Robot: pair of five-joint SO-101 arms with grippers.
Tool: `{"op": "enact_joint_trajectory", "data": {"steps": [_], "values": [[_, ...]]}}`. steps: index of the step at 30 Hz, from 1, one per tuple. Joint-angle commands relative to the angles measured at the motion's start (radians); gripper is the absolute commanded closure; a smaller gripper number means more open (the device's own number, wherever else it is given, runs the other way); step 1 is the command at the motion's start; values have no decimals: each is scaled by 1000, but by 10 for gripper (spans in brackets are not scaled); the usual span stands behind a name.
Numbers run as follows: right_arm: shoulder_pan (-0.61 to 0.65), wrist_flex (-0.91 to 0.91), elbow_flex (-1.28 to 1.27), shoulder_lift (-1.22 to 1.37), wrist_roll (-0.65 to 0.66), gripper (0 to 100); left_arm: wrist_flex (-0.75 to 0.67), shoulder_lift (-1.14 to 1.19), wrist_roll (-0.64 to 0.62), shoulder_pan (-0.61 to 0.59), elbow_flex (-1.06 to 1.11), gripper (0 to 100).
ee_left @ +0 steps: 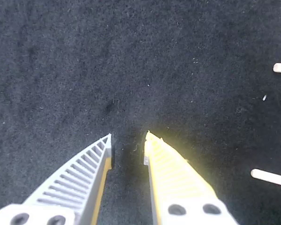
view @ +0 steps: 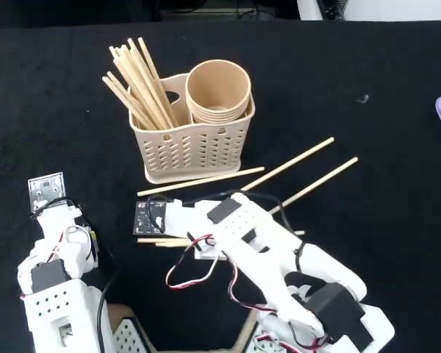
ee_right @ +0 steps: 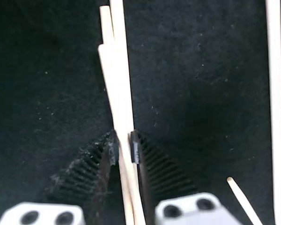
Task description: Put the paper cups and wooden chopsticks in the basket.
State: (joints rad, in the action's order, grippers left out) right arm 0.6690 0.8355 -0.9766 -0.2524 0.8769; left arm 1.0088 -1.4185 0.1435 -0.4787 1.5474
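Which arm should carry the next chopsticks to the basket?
Right. The right gripper is closed on loose chopsticks lying on the cloth. The left gripper sits open over bare cloth, farther from the basket.

A fixed high camera looks steeply down over the whole black tabletop (view: 382, 220). Each wrist camera looks closely past its fingers (ee_left: 173, 173) (ee_right: 154, 161) onto the tabletop. Right wrist and high views share chopsticks (ee_right: 119, 70) (view: 158, 240).

The right arm (view: 264, 257) is stretched out long and low. The right pincer (ee_right: 124, 140) squeezes tight on the chopsticks (ee_right: 117, 70) between its fingers. The left arm (view: 55, 272) is folded up close. The left pincer (ee_left: 129, 140) points down at the bench (ee_left: 84, 70), fingers a little apart.
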Motion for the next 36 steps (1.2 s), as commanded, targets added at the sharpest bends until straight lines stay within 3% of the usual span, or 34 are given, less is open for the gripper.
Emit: {"op": "enact_joint_trajectory", "data": {"steps": [1,14,20,36], "values": [[5,15,4,-2,11,988,-18,-11,-9,-7,-8,873],[-49,11,56,7,-26,982,-18,-11,-9,-7,-10,873],[15,14,45,7,-123,819,-18,-11,-9,-7,-10,873],[48,120,226,246,-123,858,-18,-11,-9,-8,-8,873]]}}
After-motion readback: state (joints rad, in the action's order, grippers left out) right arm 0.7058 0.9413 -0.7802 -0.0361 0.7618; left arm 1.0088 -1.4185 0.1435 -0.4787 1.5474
